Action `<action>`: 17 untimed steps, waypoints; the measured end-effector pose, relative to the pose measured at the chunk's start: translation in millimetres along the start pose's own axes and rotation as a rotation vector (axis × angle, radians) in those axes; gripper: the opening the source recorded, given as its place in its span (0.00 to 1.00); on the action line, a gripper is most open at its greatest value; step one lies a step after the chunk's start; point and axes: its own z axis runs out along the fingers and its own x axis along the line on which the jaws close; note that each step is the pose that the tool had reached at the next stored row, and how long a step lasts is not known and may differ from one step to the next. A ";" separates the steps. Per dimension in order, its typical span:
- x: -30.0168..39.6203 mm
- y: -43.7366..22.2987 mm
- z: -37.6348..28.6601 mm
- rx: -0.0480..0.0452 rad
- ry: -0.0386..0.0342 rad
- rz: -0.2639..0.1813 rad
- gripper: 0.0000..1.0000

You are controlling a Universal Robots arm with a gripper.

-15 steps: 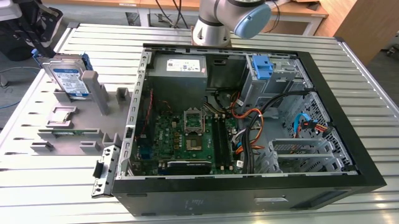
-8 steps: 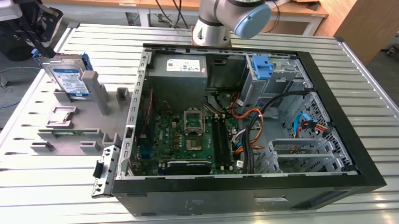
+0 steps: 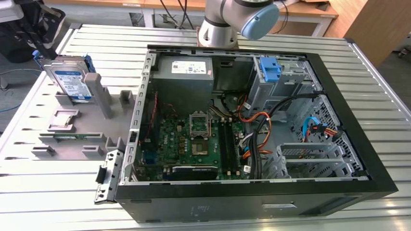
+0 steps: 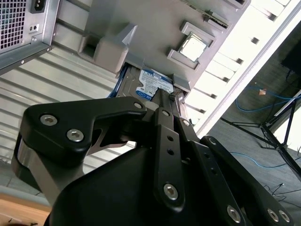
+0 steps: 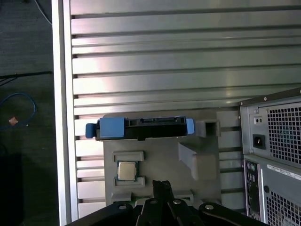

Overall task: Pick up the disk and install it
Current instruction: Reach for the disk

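Observation:
The disk (image 3: 69, 79) stands on edge in a slot of the grey holder (image 3: 83, 120) at the exterior view's left, its white-and-blue label facing out and blue rail around it. My gripper (image 3: 38, 41) hangs just above and behind it, not touching it. In the first wrist view the disk (image 5: 141, 128) lies edge-on with blue tabs at both ends, and my gripper (image 5: 162, 186) sits a short way off, shut and empty. In the second wrist view my gripper (image 4: 164, 94) points at the label of the disk (image 4: 153, 84).
An open computer case (image 3: 257, 120) lies on the slatted metal table (image 3: 51, 192), with motherboard, cables and a drive cage with a blue latch (image 3: 271, 70). A small square chip (image 5: 126, 170) rests in the holder. The table's edge runs close to the disk.

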 end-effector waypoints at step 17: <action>0.8 7.6 8.4 -0.0587 0.0044 0.002 0.11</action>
